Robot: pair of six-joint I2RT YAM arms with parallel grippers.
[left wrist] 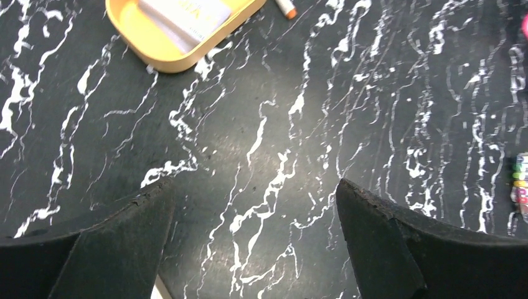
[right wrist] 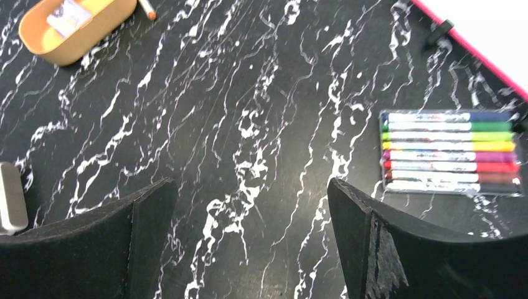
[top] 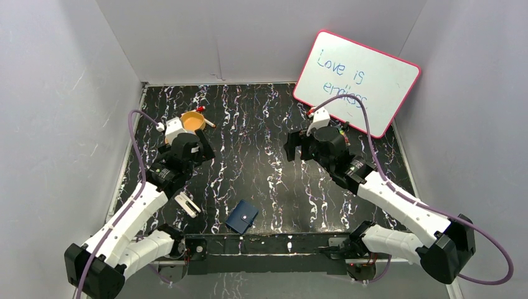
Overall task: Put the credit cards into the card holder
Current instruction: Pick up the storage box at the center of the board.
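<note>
The black table with white marbling carries an orange oval tray at about 10 o'clock, and a pen with an orange tip lies just beside the tray. A closed navy card holder lies near the front edge at 6 o'clock, and a small pale flat thing, too small to make out, sits at 8 o'clock. At 2 o'clock a pink-framed whiteboard stands tilted on the table, with a pack of coloured markers near its lower edge.
</note>
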